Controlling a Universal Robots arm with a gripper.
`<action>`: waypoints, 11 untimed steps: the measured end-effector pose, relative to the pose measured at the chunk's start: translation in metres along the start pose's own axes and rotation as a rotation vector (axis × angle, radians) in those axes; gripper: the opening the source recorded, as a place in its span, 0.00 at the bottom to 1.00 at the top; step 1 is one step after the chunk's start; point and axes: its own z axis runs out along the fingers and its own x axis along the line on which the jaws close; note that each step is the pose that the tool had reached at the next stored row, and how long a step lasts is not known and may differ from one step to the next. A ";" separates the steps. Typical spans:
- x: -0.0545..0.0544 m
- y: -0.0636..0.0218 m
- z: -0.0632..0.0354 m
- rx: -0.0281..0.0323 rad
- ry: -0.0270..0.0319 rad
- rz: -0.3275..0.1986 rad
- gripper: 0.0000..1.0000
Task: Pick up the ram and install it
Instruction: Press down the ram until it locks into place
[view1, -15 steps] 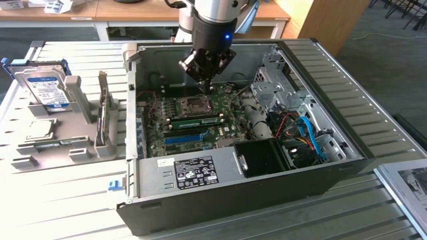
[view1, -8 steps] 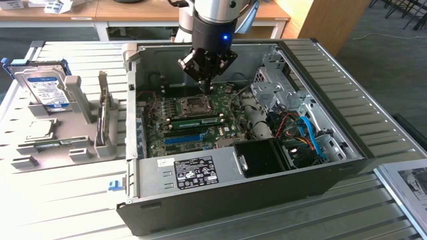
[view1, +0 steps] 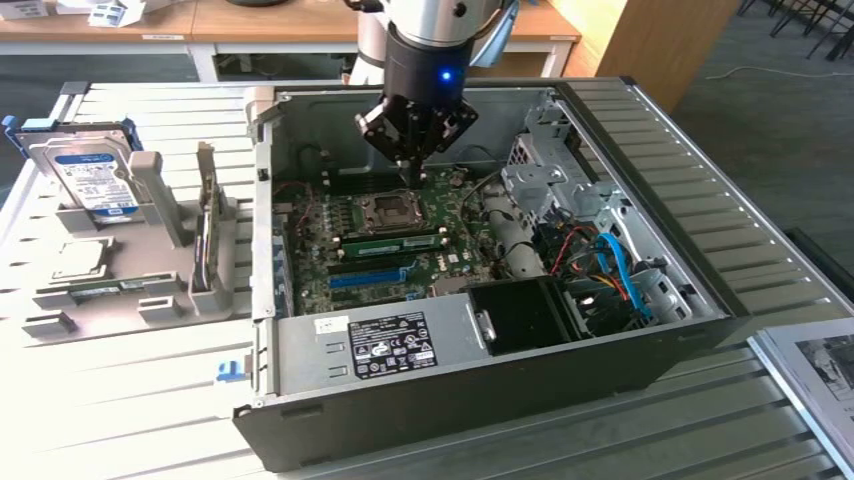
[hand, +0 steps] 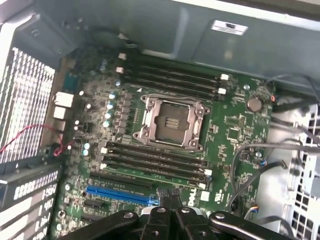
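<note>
At table edge, exterior view's left: hard drive (view1: 87, 180) upright in grey holder (view1: 147, 290). Centre, open computer case (view1: 467, 400): ram (view1: 396, 243) lying in motherboard (hand: 235, 130) slot beside CPU socket (view1: 391, 208). Gripper (view1: 411, 165) above socket, claw pressed together, empty.

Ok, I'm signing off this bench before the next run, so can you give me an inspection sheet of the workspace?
Surface: white slatted table, carrying the open PC case.
Job's things: the ram, a long green stick, lies along the slots beside the CPU socket; whether it is fully seated cannot be told.
Clutter: grey holder at the exterior view's left, with a hard drive and a thin board on edge.
Grippers: gripper shut, empty, above the motherboard.
Cables: red, blue and black bundle inside the case.
Surroundings: wooden desks behind.
</note>
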 end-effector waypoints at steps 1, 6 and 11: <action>0.000 0.0000 0.0001 0.0001 -0.0009 0.015 0.10; 0.000 0.0000 0.0003 0.0004 -0.0054 0.089 0.10; 0.000 0.0000 0.0003 0.0008 -0.0061 0.104 0.10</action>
